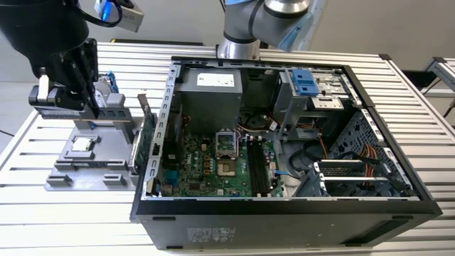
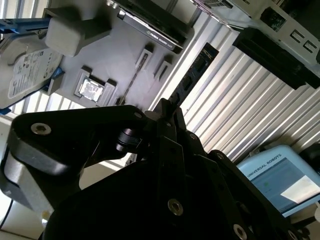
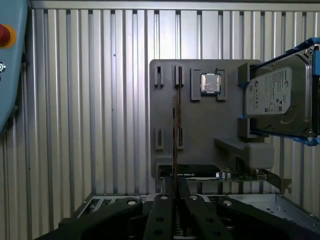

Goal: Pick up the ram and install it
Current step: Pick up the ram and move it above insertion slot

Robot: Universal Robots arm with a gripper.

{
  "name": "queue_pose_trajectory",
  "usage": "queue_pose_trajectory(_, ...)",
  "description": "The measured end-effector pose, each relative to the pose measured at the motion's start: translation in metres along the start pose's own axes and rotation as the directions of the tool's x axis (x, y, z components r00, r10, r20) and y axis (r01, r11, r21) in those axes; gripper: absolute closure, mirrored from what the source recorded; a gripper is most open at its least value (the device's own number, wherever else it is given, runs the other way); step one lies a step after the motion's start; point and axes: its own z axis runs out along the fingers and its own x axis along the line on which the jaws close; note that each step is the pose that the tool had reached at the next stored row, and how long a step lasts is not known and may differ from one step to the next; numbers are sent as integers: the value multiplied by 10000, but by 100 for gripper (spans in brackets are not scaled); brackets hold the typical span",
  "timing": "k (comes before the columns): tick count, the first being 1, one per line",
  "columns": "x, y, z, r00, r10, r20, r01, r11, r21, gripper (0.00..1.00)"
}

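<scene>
The gripper [image 3: 176,195] has its fingers [image 3: 162,202] closed tight on the ram [image 3: 175,140] near its middle. The strip juts out on both sides of the fingertips, seen edge-on in the first wrist view, where it crosses the grey tray [image 3: 200,130] near a pair of slots. In the second wrist view its flat dark face shows against the slatted table [image 2: 235,100], beside the tray's edge. A hard drive [image 3: 275,100] and a chip [image 3: 210,83] sit on the tray. In the exterior view the arm hangs over the tray, on the exterior view's left of the open case [image 1: 284,205].
</scene>
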Motion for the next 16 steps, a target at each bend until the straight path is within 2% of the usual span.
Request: queue_pose_trajectory(16,-3,-143,-4,10000,0,1,0,10000,1,100)
